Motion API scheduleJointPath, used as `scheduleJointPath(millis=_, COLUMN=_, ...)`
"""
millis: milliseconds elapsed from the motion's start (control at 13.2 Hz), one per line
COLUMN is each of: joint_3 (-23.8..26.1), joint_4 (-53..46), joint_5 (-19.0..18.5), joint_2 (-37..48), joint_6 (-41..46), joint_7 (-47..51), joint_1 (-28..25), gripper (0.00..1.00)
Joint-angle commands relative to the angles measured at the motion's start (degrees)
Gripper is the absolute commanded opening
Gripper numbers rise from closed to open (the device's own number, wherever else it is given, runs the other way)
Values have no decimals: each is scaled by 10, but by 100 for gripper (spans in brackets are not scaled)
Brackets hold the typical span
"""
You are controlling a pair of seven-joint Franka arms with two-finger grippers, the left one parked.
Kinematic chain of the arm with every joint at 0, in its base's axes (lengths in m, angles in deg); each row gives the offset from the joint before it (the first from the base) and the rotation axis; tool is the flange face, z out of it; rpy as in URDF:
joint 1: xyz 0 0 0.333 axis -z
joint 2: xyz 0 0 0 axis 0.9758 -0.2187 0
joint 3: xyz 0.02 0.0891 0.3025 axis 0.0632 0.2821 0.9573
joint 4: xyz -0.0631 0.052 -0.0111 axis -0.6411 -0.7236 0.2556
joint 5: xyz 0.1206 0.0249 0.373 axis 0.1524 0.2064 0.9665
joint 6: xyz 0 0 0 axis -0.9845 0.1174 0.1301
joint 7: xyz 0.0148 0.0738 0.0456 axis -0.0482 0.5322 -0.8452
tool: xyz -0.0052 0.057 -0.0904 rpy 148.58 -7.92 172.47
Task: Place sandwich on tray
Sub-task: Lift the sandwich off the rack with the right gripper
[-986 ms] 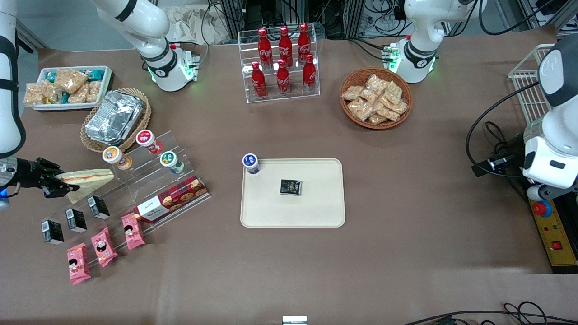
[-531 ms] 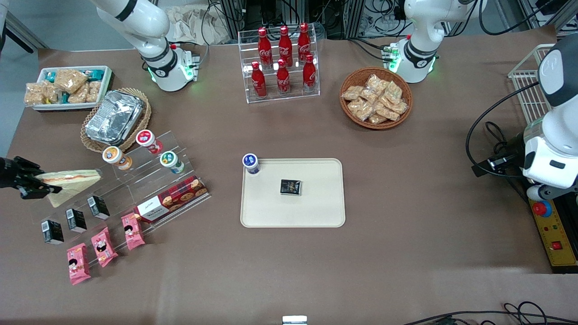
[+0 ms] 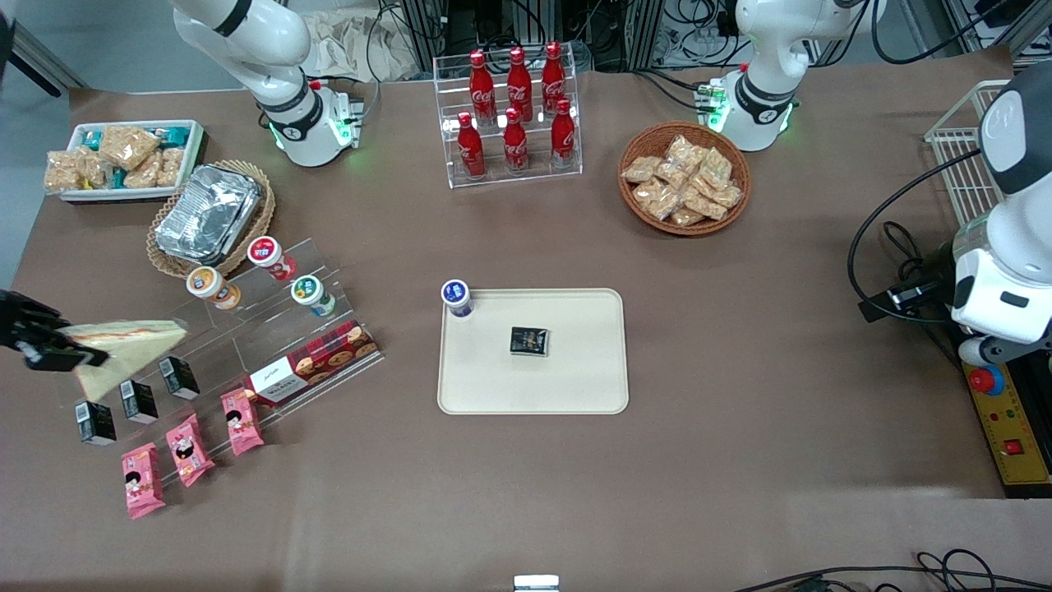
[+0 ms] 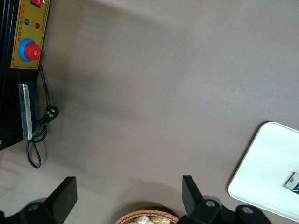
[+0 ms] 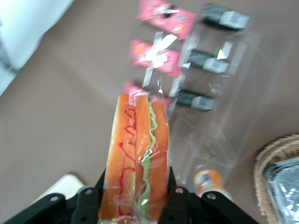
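Note:
The sandwich (image 3: 123, 349), a pale wedge in clear wrap, hangs in the air at the working arm's end of the table, above the clear stepped display stand (image 3: 246, 329). My gripper (image 3: 62, 345) is shut on its wide end. The right wrist view shows the sandwich (image 5: 138, 154) edge-on, with red and green filling, clamped between the black fingers (image 5: 88, 200). The cream tray (image 3: 575, 386) lies in the middle of the table, far from the gripper. It carries a small dark packet (image 3: 529, 340) and a blue-lidded cup (image 3: 457, 298) at one corner.
Black cartons (image 3: 136, 399), pink snack packets (image 3: 185, 448), a cookie box (image 3: 312, 362) and lidded cups (image 3: 267, 256) fill the stand below the sandwich. A foil container in a basket (image 3: 209, 214), a white snack tray (image 3: 123, 160), a cola rack (image 3: 514, 115) and a wicker snack basket (image 3: 684, 177) stand farther from the camera.
The gripper with the sandwich has drawn away from the stand toward the table's edge, then shifted slightly nearer the camera. The sandwich stays clamped; the rest of the table is unchanged.

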Motion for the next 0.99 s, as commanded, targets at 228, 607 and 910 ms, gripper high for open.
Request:
scheduleJointPath(millis=228, joint_3=-7, joint_4=-43, joint_5=-9, joint_2=-9, joint_6=-35, joint_7=-41, joint_1=-159, gripper=48)
scheduleJointPath(millis=607, joint_3=-8, joint_4=-42, joint_5=-77, joint_2=-55, joint_6=-113, joint_7=-230, joint_1=-261, gripper=48)
scheduleJointPath(millis=910, joint_3=-8, joint_4=-39, joint_5=-162, joint_2=-86, joint_6=-164, joint_7=-352, joint_1=-329, gripper=48)
